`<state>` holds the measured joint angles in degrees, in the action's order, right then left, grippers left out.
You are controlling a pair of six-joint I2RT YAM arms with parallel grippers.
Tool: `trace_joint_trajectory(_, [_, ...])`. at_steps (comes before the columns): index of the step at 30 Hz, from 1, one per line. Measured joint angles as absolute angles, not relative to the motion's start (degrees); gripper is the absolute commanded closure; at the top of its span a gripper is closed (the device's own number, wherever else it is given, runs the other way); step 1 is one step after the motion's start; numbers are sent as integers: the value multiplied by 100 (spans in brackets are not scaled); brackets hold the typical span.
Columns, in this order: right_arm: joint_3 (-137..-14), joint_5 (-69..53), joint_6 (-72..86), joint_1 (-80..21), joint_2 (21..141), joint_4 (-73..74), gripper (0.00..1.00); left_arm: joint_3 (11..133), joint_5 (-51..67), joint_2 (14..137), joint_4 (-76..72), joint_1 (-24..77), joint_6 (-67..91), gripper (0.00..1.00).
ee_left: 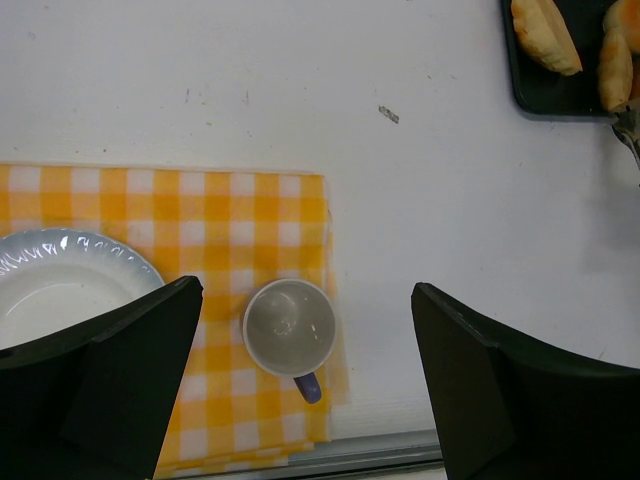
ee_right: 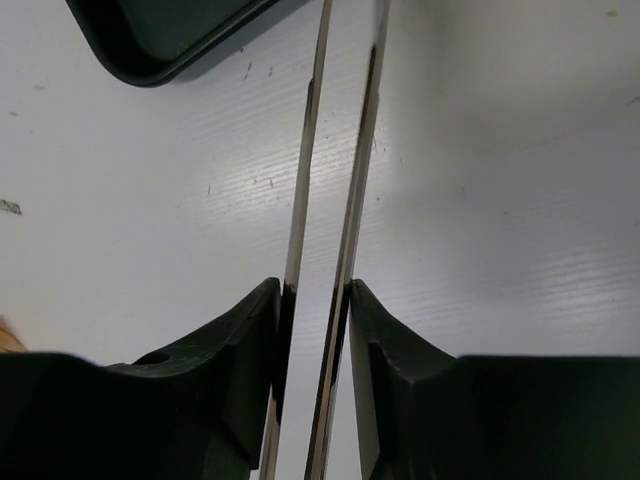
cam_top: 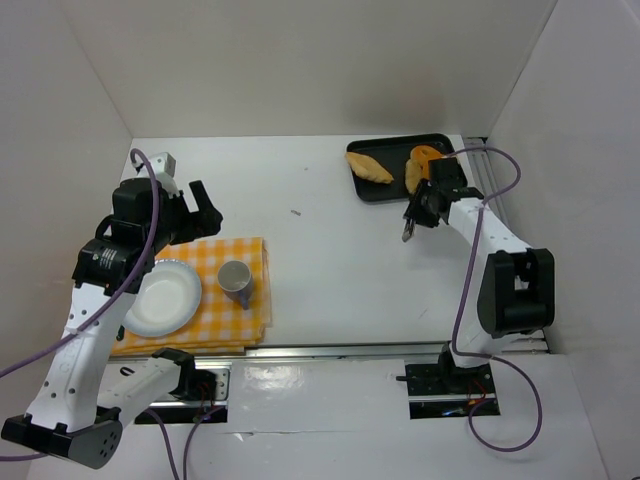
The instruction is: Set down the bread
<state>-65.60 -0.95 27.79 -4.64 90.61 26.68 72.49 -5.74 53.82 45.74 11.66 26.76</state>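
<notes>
Two golden bread rolls lie on a black tray at the back right; they also show in the left wrist view. My right gripper is shut on metal tongs, just in front of the tray. In the right wrist view the tongs run between my fingers, with nothing between their blades. My left gripper is open and empty, high above a yellow checked cloth. On the cloth stand a white plate and a cup.
An orange item lies on the tray's right part. The cup has a blue handle and sits near the cloth's right edge. White walls enclose the table on three sides. A metal rail runs along the near edge.
</notes>
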Motion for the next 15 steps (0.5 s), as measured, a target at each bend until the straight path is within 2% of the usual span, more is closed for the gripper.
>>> trace_joint_trajectory(13, [-6692,-198,2738,-543,8967,2539,62,7249,-576,5371,4574,1166,2676,0])
trace_joint_trajectory(15, [-6698,-193,2738,-561,8899,2539,58,7249,-576,5371,4574,1166,2676,0])
